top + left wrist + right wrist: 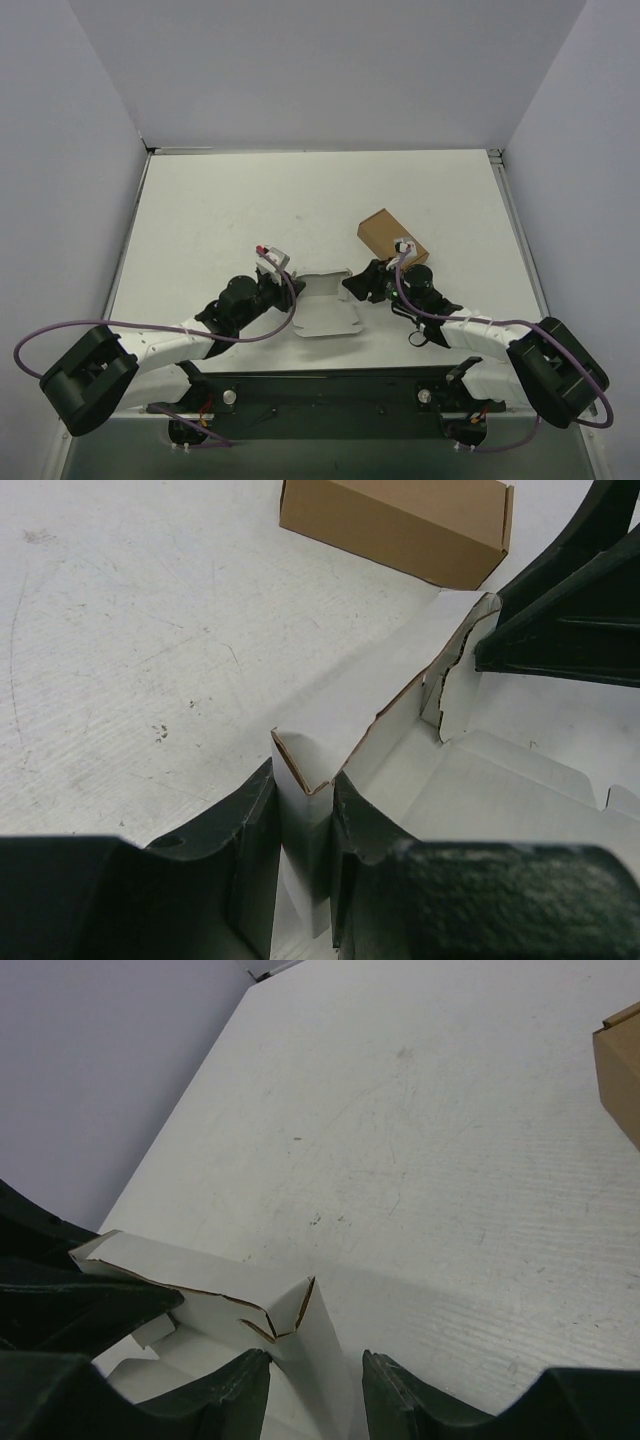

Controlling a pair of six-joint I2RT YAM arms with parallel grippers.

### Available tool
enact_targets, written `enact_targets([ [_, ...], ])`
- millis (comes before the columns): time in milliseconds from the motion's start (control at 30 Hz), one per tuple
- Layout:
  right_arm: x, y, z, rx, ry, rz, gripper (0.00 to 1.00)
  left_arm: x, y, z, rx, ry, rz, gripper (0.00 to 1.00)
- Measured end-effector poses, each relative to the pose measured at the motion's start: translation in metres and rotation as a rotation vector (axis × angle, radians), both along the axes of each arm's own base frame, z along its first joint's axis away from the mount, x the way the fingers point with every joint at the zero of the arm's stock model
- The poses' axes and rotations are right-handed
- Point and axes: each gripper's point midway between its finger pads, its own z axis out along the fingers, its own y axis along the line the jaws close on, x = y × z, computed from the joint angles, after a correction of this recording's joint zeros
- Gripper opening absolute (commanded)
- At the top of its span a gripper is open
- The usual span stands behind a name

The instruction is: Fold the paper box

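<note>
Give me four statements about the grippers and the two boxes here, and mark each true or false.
1. The left gripper is clamped on a raised wall of the paper box. True.
2. The brown box sits inside the paper box. False: it lies on the table beyond the paper box, apart from it.
3. The paper box lies completely flat. False: one side stands up, with its corner flaps folded in.
4. The right gripper is at the other end of that same raised wall, its fingers on either side of the corner. True.
</note>
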Motion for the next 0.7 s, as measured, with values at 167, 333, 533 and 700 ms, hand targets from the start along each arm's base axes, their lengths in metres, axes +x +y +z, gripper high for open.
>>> enact_targets([
  [167,0.0,0.004,0.0,0.025,-0.001,0.046,0.38,-0.001,-0.001,0.001,-0.004,-0.011,-0.017,0.0],
  [333,-0.001,0.009,-0.004,0.034,0.003,0.076,0.19,-0.004,-0.002,-0.001,0.006,-0.014,-0.034,0.0],
  [533,0.001,0.009,-0.007,0.003,-0.009,0.077,0.17,-0.004,-0.002,-0.002,0.01,-0.016,-0.04,0.0],
  [700,0.005,0.012,-0.014,-0.082,-0.015,0.041,0.16,-0.004,0.0,-0.003,0.019,-0.017,-0.036,0.0],
])
